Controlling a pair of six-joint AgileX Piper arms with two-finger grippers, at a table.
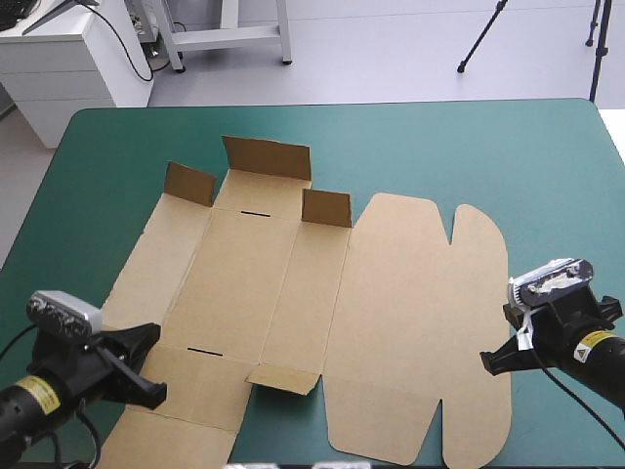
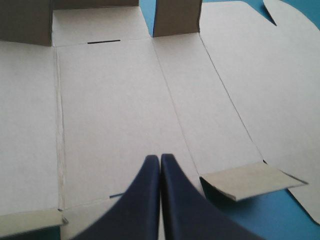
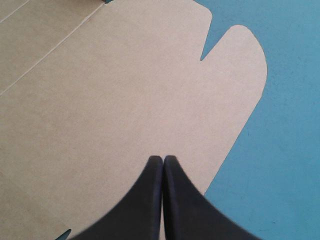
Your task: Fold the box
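You have a flat-cut brown board box [image 1: 391, 293], matt and papery, on a smooth matt teal-green table cover [image 1: 488, 147], and the left gripper [image 2: 160, 158] shows smooth, dull-sheened black fingers [image 2: 142, 200].

The box [image 1: 293, 293] lies spread on the table [image 1: 488, 147], reaching its near edge, with three flaps [image 1: 267, 156] raised along its far side. The left gripper [image 2: 160, 157] sits over the box's near left part. The right gripper [image 3: 163, 159] seems to be just over its right edge.
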